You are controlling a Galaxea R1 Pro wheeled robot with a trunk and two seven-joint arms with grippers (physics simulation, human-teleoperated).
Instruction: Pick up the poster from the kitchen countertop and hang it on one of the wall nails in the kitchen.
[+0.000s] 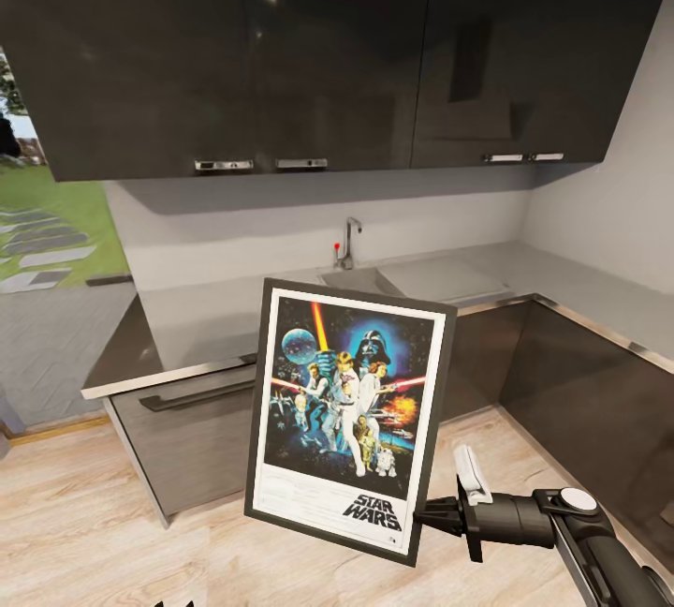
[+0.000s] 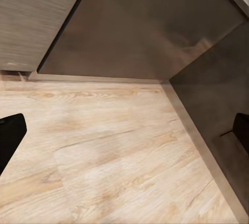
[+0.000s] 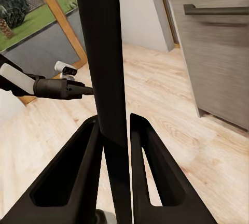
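The poster (image 1: 346, 420), black-framed with a white inner border and "STAR WARS" lettering at the bottom, hangs upright and slightly tilted in the air in front of the kitchen countertop (image 1: 215, 326). My right gripper (image 1: 426, 513) is shut on the lower right edge of its frame. In the right wrist view the frame edge (image 3: 101, 53) runs as a black bar between the two fingers (image 3: 78, 156). The left gripper (image 2: 124, 133) is open over the wooden floor with nothing between its fingertips (image 2: 10, 136). The grey worktop carries an inset sink (image 1: 449, 279) and a tap (image 1: 348, 242).
Dark glossy wall cabinets (image 1: 281, 54) hang above the L-shaped counter. Below it are lower cabinet fronts with a bar handle (image 1: 197, 393), and more dark fronts (image 1: 580, 401) along the right. Light wooden floor (image 1: 84, 513) lies in front. A glazed opening to a garden (image 1: 47, 232) is at the left.
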